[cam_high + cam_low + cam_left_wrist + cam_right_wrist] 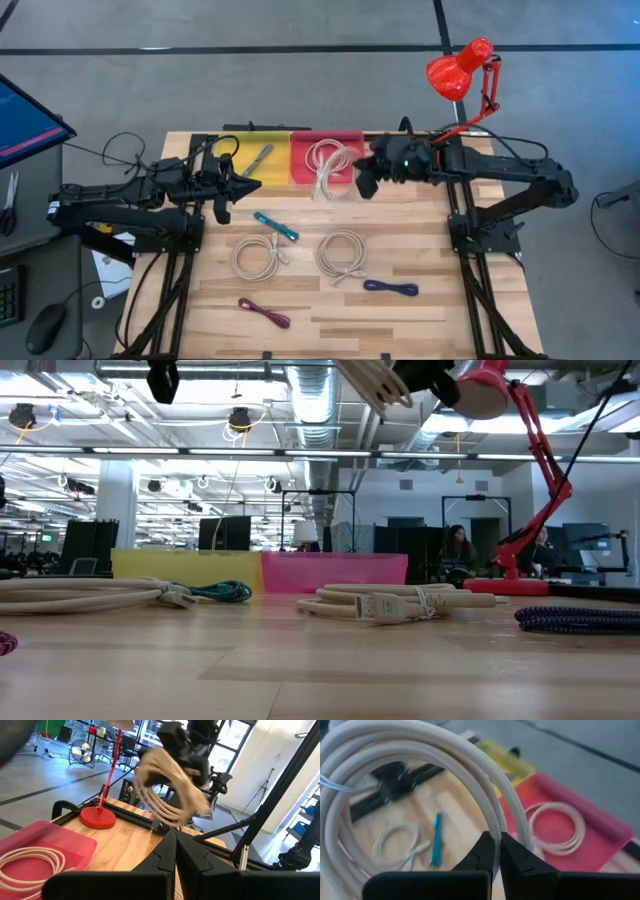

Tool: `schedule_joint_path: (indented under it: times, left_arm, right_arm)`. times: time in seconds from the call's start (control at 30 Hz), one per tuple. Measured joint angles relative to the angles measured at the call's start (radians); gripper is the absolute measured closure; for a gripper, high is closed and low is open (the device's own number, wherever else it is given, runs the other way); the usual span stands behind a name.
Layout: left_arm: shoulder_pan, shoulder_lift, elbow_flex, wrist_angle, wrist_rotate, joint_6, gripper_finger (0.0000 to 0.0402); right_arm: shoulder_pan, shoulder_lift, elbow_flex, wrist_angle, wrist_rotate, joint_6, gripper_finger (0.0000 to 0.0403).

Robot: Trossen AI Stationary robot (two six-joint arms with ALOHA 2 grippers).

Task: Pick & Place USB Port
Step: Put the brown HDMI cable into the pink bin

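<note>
My right gripper [362,182] is shut on a coiled beige cable [165,790], held high over the pink tray [345,136]; the coil arches in front of the right wrist view [420,755]. A second beige coil [555,827] lies flat in the pink tray. My left gripper [243,186] is shut and empty above the table's left part, near the yellow tray [240,158], which holds a grey cable [258,158]. On the table lie two more beige coils [258,255] [343,252]. My right gripper pinches several strands of the coil [506,822] between its two fingers, at one spot on the ring. The fingers lie across the strands. The coil is lifted clear of tray and table, and the rest of the ring stands out tilted beyond the fingers [150,775].
A teal cable [275,225], a dark blue cable [390,288] and a magenta cable [265,313] lie on the wooden table. A red desk lamp [460,70] stands at the far right corner. People sit in the room behind [460,550].
</note>
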Motion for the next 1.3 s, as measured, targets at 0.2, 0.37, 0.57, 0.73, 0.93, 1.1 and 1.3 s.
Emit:
schedule_joint_path:
  times: [0.2,0.37,0.57,0.73,0.93,1.1,1.3]
  left_arm:
    - [0.000,0.000,0.000,0.001,0.000,0.000,0.0394]
    - [0.001,0.000,0.000,0.001,0.000,0.000,0.0394]
    - [0.000,0.000,0.000,0.003,-0.008,0.000,0.0394]
    - [0.000,0.000,0.000,0.002,-0.011,0.000,0.0394]
    - [0.000,0.000,0.000,0.002,-0.011,0.000,0.0394]
    - [0.000,0.000,0.000,0.002,-0.011,0.000,0.0394]
    - [0.000,0.000,0.000,0.002,-0.011,0.000,0.0394]
  right_arm:
    - [-0.048,0.014,0.000,0.097,-0.006,-0.009,0.0403]
    - [-0.047,0.081,0.001,0.166,-0.055,-0.026,0.0403]
    - [-0.058,0.198,-0.001,0.253,-0.058,-0.026,0.0403]
    - [-0.098,0.259,0.000,0.311,-0.016,-0.017,0.0403]
    - [-0.145,0.301,0.000,0.359,-0.011,-0.015,0.0403]
    - [-0.176,0.311,0.000,0.374,-0.012,-0.015,0.0403]
    - [-0.221,0.311,0.001,0.374,-0.010,-0.016,0.0403]
